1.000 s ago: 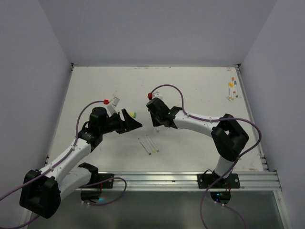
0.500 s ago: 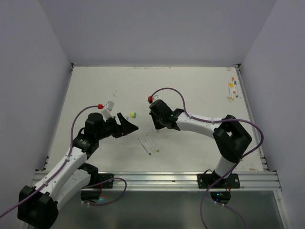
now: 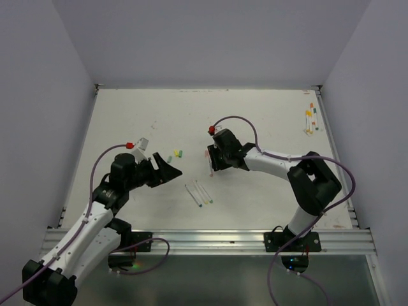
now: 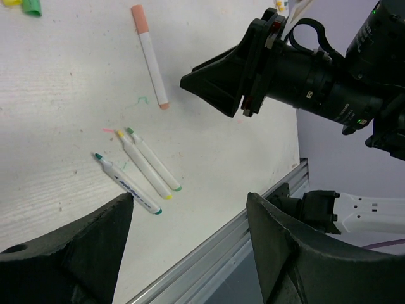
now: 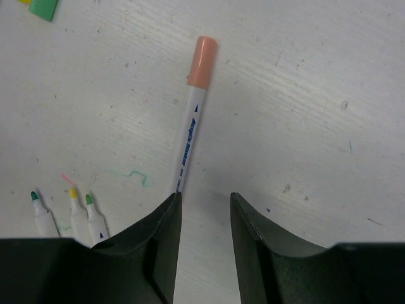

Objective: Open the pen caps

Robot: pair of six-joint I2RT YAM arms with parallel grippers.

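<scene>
A white pen (image 5: 187, 136) with an orange cap (image 5: 202, 61) lies flat on the table, its lower end running under the left finger of my right gripper (image 5: 205, 197). That gripper is open, with only bare table between its fingers. In the top view the same pen (image 3: 210, 163) sits just beside the right gripper (image 3: 213, 160). My left gripper (image 4: 190, 197) is open and holds nothing; it hovers near three uncapped pens (image 4: 136, 171). Loose yellow (image 3: 176, 153) and green (image 3: 181, 153) caps lie apart from the pens.
Several more capped pens (image 3: 310, 118) lie at the back right by the table's edge. The metal rail (image 3: 210, 241) runs along the near edge. Red plugs with purple cables (image 3: 211, 130) ride on both wrists. Grey walls close in on three sides.
My right gripper has opened from shut and shifted a little to the right; the orange-capped pen lies on the table. The left arm has drawn back towards the near left.
</scene>
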